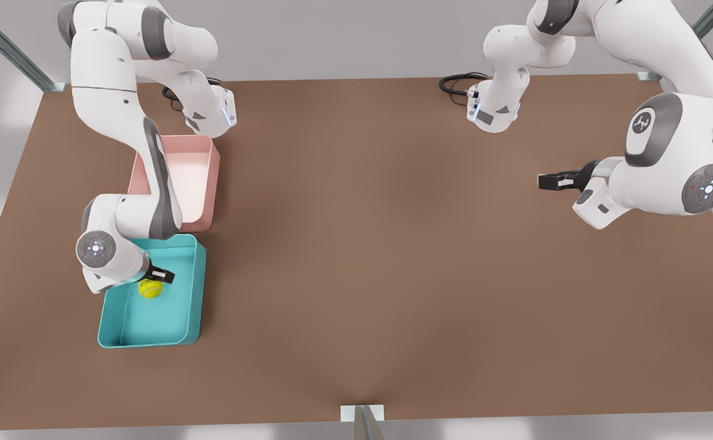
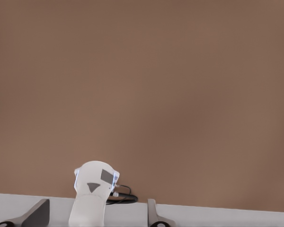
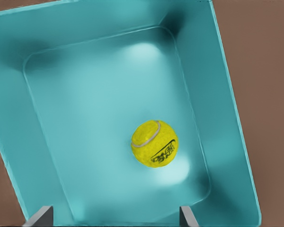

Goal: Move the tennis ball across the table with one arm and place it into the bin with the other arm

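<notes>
right wrist view: tennis ball [image 3: 155, 143] lies in bin [image 3: 236, 123], below released right gripper [image 3: 116, 218].

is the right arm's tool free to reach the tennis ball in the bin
Probably yes: the right tool hangs open right above the tennis ball, which lies uncovered on the floor of the teal bin, nothing between them.

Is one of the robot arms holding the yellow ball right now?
No. The tennis ball lies loose on the bin floor, with the right tool open above it. The left tool waits open over the table, empty.
</notes>
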Controlling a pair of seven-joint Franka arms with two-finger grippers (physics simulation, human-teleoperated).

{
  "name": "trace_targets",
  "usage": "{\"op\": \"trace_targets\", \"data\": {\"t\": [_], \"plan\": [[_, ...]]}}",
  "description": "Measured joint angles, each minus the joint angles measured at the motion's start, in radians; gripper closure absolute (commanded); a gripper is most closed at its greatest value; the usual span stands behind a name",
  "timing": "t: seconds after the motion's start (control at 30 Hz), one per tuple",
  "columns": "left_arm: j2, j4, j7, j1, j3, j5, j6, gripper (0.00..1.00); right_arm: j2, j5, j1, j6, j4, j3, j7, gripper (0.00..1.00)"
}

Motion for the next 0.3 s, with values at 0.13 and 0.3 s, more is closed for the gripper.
{"op": "trace_targets", "data": {"t": [0.13,0.3], "plan": [[-0.001,0.001,-0.002,-0.005,-0.003,0.003,0.001,0.00,-0.143,-0.021,-0.067,-0.320,0.266,0.182,-0.039,0.00],[-0.004,0.001,-0.003,-0.100,-0.004,0.067,0.028,0.00,-0.316,-0.026,-0.121,-0.547,0.295,0.203,-0.078,0.00]]}}
